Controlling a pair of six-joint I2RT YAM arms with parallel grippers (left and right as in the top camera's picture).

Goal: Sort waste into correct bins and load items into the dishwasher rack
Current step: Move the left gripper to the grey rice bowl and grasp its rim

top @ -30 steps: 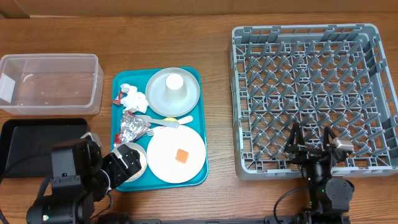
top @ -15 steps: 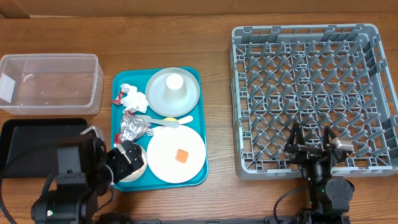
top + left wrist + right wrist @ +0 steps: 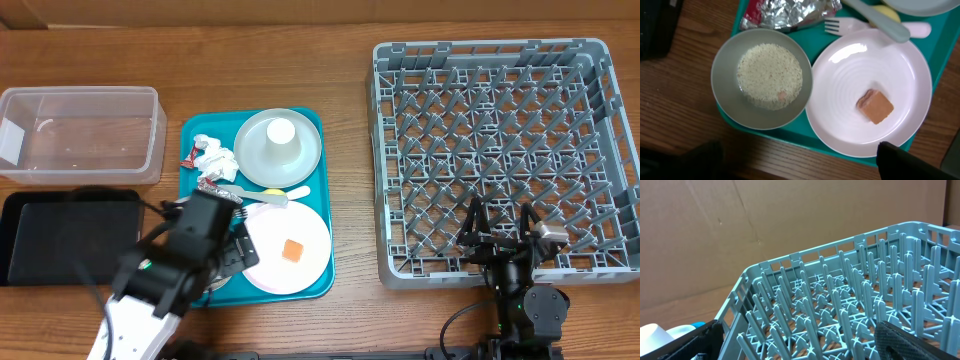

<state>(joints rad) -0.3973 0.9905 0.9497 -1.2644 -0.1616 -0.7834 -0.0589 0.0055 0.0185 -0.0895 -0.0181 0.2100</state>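
The left arm [image 3: 185, 250] covers the lower left corner of the teal tray [image 3: 326, 190], beside the pinkish plate [image 3: 305, 225] with its orange cube [image 3: 292, 250]; the grey rack [image 3: 380, 160] fills the right.

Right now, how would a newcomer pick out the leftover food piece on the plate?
Find the teal tray left of the grey rack. Its near-right corner holds a pinkish white plate. The orange cube lies near its middle: one solid block, unlike the loose rice in the bowl alongside.

No legible text, labels or numbers
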